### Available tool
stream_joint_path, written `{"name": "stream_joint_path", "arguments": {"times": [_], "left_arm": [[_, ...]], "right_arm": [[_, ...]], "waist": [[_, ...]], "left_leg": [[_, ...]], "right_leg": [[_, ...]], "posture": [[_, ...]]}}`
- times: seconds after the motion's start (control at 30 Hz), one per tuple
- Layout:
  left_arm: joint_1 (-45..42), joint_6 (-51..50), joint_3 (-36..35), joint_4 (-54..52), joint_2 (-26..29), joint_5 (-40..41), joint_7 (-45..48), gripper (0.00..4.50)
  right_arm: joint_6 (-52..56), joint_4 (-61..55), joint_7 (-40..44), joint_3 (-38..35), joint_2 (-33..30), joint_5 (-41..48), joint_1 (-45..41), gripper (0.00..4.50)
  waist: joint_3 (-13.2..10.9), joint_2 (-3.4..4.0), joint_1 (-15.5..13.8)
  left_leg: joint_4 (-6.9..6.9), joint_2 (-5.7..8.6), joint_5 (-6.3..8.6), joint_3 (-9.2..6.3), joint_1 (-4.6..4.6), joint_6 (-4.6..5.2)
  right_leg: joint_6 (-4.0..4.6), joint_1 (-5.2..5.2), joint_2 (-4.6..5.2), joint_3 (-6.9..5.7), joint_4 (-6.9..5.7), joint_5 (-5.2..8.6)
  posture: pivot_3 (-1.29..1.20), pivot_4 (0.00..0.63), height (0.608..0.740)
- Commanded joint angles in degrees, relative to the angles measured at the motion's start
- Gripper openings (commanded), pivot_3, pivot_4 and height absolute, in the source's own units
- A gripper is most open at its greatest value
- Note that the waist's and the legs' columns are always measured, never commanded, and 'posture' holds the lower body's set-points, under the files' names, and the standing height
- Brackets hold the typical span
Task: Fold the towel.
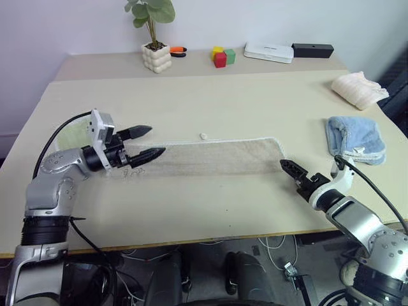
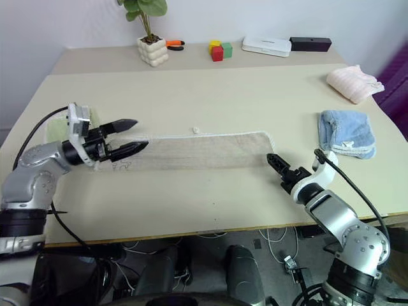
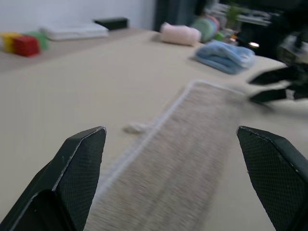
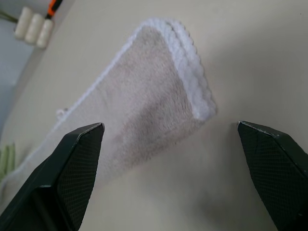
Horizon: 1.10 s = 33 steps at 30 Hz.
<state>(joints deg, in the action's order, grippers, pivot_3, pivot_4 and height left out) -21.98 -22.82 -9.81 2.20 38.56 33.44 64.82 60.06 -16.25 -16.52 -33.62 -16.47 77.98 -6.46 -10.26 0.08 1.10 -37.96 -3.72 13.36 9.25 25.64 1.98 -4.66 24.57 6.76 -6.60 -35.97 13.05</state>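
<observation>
So, towel (image 1: pixel 210 157): we are seeing it lying as a long folded strip.
Grippers: left (image 1: pixel 145 143) and right (image 1: pixel 292 169) are hovering empty, fingers spread.
Left: we are judging an end-to-end fold.

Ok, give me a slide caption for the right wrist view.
Open right claw facing the folded towel's white-edged end on the table.

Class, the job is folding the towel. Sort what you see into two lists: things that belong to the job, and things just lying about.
Job: towel, left gripper, right gripper.
Lying about: blue towel, pink cloth, potted plant, coloured blocks, white box, black box.
</observation>
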Motion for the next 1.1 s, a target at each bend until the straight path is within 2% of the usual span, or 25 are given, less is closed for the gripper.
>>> {"name": "stream_joint_path", "arguments": {"times": [0.03, 0.13, 0.23, 0.33, 0.37, 0.47, 0.63, 0.73, 0.93, 1.03, 1.1], "left_arm": [[1.6, -1.1, -1.0, -3.7, 1.5, 1.6, 1.2, 4.44], [3.0, -3.0, -2.3, -5.4, 2.3, 3.6, 1.7, 4.44], [4.1, -2.6, -2.9, -6.6, 2.4, 3.6, 1.0, 4.50], [4.9, -3.0, -3.4, -7.5, 2.2, 4.0, 0.3, 4.50], [5.2, -3.1, -3.6, -7.8, 2.0, 4.0, 0.0, 4.50], [5.8, -2.7, -3.6, -8.3, 1.7, 3.9, -0.7, 4.50], [6.1, -1.9, -3.5, -8.2, 1.2, 3.7, -1.3, 4.50], [5.7, -0.6, -3.4, -7.3, 0.7, 3.2, -1.4, 4.50], [5.1, 1.3, -2.8, -6.3, 0.1, 2.4, -1.2, 4.50], [4.4, 1.9, -2.4, -5.2, -0.3, 1.9, -0.8, 4.50], [4.0, 2.4, -2.1, -4.6, -0.6, 1.7, -0.8, 4.50]], "right_arm": [[-1.8, 2.9, -1.0, 1.9, 0.5, 1.2, -1.3, 4.50], [-2.6, 4.8, 0.3, 4.6, 1.0, 0.5, -2.6, 4.50], [-4.2, 9.0, -0.3, 5.9, 1.6, -2.0, -4.6, 3.74], [-4.7, 9.6, -1.0, 6.8, 2.2, -2.3, -6.3, 2.30], [-4.7, 9.5, -1.5, 7.0, 2.4, -2.1, -7.0, 1.66], [-5.0, 9.7, -2.9, 6.8, 2.5, -1.5, -8.3, 0.12], [-6.0, 10.3, -2.8, 5.7, 0.5, -1.9, -9.8, 0.05], [-6.5, 11.9, -0.5, 4.5, -4.2, -5.2, -10.2, 0.05], [-4.3, 12.8, 5.5, 1.9, -14.2, -6.4, -8.3, 0.05], [-2.4, 12.0, 9.8, 2.3, -19.4, -8.2, -6.1, 0.05], [-2.1, 9.8, 13.3, 5.2, -23.2, -11.9, -5.1, 0.05]], "waist": [[0.0, -0.01, 0.0], [0.0, -0.03, 0.0], [0.0, -0.08, 0.2], [0.0, -0.08, 0.4], [0.0, -0.07, 0.4], [0.1, -0.12, 0.8], [0.1, -0.10, 1.0], [0.0, -0.03, 0.7], [0.0, 0.03, -0.4], [0.0, 0.02, -0.5], [0.0, 0.02, -0.4]], "left_leg": [[0.00, 0.00, 0.00, 0.00, -0.01, -0.01], [0.00, 0.00, 0.01, -0.01, -0.02, -0.01], [0.00, -0.03, 0.01, 0.00, -0.04, -0.02], [0.03, -0.04, 0.01, 0.01, -0.04, -0.02], [0.05, -0.04, 0.01, 0.02, -0.04, -0.02], [0.09, -0.04, 0.01, 0.03, -0.04, -0.02], [0.09, -0.01, 0.01, 0.03, 0.00, -0.02], [0.08, 0.01, 0.01, 0.03, 0.01, -0.01], [0.08, 0.03, 0.02, 0.05, 0.11, 0.01], [0.08, 0.03, 0.03, 0.02, 0.12, 0.03], [0.09, 0.03, 0.03, 0.03, 0.12, 0.04]], "right_leg": [[0.01, -0.01, 0.00, 0.00, 0.00, 0.00], [0.03, -0.02, 0.00, 0.00, 0.04, 0.01], [0.04, -0.02, -0.01, 0.01, 0.07, 0.02], [0.04, -0.02, -0.03, 0.01, 0.08, 0.02], [0.04, -0.01, -0.03, 0.01, 0.07, 0.02], [0.03, 0.00, -0.02, 0.01, 0.07, 0.01], [0.03, 0.00, 0.00, 0.01, 0.13, 0.01], [0.03, 0.00, 0.02, 0.01, 0.14, 0.01], [0.04, 0.05, 0.03, 0.01, 0.22, 0.02], [0.04, 0.03, 0.02, -0.01, 0.28, 0.02], [0.04, 0.02, 0.02, 0.00, 0.32, 0.02]], "posture": [[0.00, 0.150, 0.740], [0.00, 0.150, 0.740], [0.00, 0.150, 0.740], [0.00, 0.150, 0.740], [0.00, 0.150, 0.740], [0.00, 0.150, 0.740], [0.00, 0.150, 0.740], [0.00, 0.150, 0.740], [0.00, 0.150, 0.740], [0.00, 0.150, 0.740], [0.00, 0.150, 0.740]]}}
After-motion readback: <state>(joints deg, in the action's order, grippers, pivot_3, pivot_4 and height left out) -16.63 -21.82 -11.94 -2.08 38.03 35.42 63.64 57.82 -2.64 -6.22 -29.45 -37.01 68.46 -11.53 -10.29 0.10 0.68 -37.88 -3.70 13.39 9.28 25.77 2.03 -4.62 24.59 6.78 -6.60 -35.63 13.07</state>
